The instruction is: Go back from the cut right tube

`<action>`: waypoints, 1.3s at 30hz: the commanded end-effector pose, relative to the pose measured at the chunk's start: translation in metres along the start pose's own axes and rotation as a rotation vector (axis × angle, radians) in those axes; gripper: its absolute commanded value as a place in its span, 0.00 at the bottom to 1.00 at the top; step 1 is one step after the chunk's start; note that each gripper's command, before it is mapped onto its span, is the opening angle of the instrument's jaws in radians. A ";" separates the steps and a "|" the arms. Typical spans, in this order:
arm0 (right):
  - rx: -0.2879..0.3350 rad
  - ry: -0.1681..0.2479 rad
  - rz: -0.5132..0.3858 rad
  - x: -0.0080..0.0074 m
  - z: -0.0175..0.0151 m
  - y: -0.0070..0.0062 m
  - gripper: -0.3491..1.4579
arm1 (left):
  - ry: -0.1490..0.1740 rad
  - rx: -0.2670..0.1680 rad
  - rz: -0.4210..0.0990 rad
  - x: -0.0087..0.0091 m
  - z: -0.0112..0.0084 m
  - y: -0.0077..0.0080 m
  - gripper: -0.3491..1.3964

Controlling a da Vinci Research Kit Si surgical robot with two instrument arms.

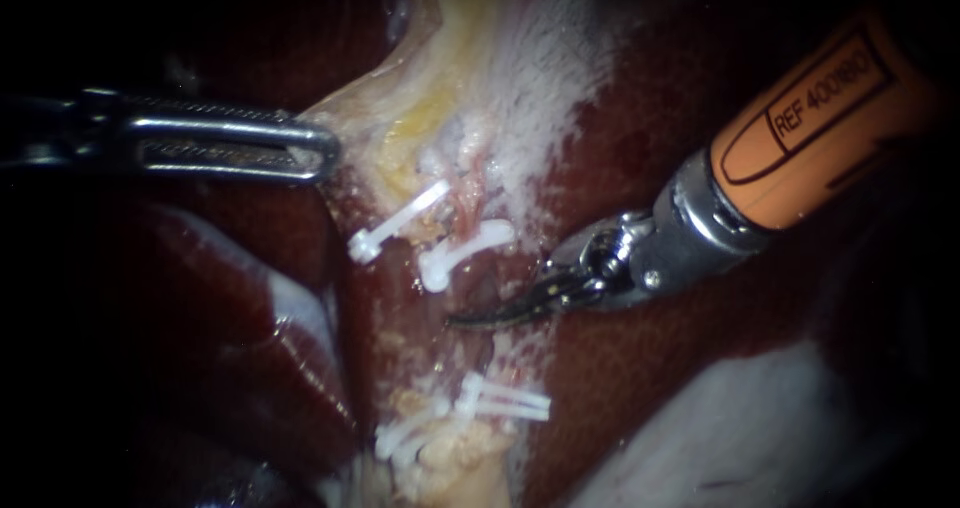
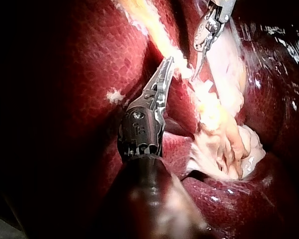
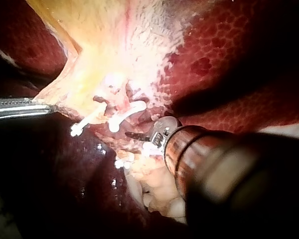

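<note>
In the endoscope view the right tube (image 1: 478, 190) lies near the middle and is cut in two. Its upper end carries one white clip (image 1: 465, 249) and its lower end carries the lower clips (image 1: 505, 400), which lie close together. A gap of dark tissue is open between the two ends. The right instrument (image 1: 485, 315) comes in from the upper right. Its curved blades are pressed together and hold nothing, and their tip lies in this gap, touching no clip. The left instrument (image 1: 318, 151) comes in from the left, well apart from the cut. Its jaws pinch the edge of the pale tissue (image 1: 400, 118), which is drawn to a corner at them. The dark red liver (image 1: 640, 368) lies around.
</note>
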 end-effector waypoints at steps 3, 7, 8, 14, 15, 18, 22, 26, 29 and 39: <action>-0.005 0.008 0.006 -0.0001 0.0001 0.0001 0.00 | 0.000 0.000 0.000 0.0000 0.0000 0.0000 0.05; -0.036 0.051 -0.028 -0.0001 0.0001 0.0001 0.00 | 0.000 0.000 0.000 0.0000 0.0000 0.0000 0.05; -0.046 0.063 -0.033 -0.0001 0.0001 0.0001 0.02 | 0.000 0.000 0.000 0.0000 0.0000 0.0000 0.05; -0.058 0.079 -0.049 -0.0002 0.0000 0.0001 0.35 | 0.000 0.000 0.000 0.0000 -0.0001 0.0000 0.05; -0.058 0.079 -0.055 -0.0003 0.0000 0.0000 0.37 | 0.000 0.000 0.000 0.0001 -0.0001 0.0000 0.05; -0.058 0.078 -0.061 -0.0004 -0.0001 0.0000 0.46 | 0.000 0.000 0.001 0.0001 -0.0001 0.0000 0.05; -0.057 0.077 -0.068 -0.0006 -0.0003 0.0000 0.49 | 0.000 0.000 0.001 0.0001 -0.0001 0.0000 0.05; -0.057 0.076 -0.087 -0.0010 -0.0005 0.0000 0.57 | 0.000 0.001 0.001 0.0003 -0.0001 0.0002 0.05; -0.057 0.077 -0.095 -0.0014 -0.0009 0.0000 0.60 | 0.000 0.001 0.002 0.0003 -0.0002 0.0002 0.05; -0.142 0.029 -0.255 -0.0041 -0.0037 0.0005 0.76 | 0.000 0.002 0.004 0.0009 0.0001 0.0009 0.05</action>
